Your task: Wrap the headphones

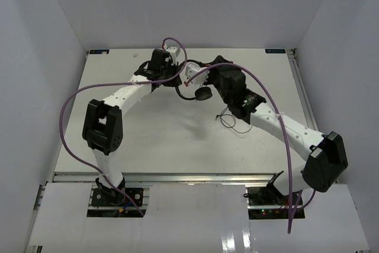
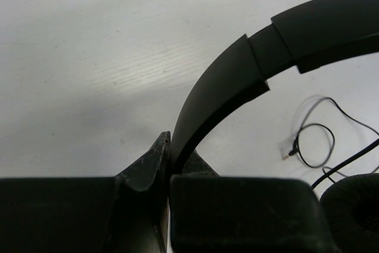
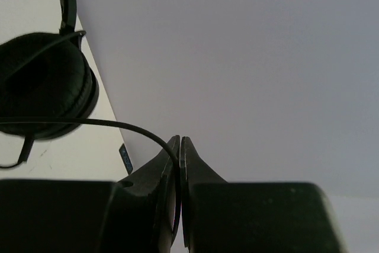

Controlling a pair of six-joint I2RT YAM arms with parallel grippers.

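The black headphones (image 1: 201, 94) are held above the far middle of the table. My left gripper (image 2: 170, 143) is shut on the thin arched headband (image 2: 237, 75); in the top view the left gripper (image 1: 170, 81) is left of the earcup. One padded earcup (image 2: 355, 208) shows at the lower right of the left wrist view. My right gripper (image 3: 179, 140) is shut on the thin black cord (image 3: 118, 125), which runs left past an earcup (image 3: 41, 87). In the top view the right gripper (image 1: 204, 67) is just behind the headphones. The second earcup is hidden.
A loose loop of cord (image 1: 228, 119) lies on the white table under the right forearm; its plug (image 2: 287, 155) shows in the left wrist view. Purple arm cables (image 1: 260, 87) arc over both arms. Grey walls (image 1: 195, 4) enclose the far and side edges.
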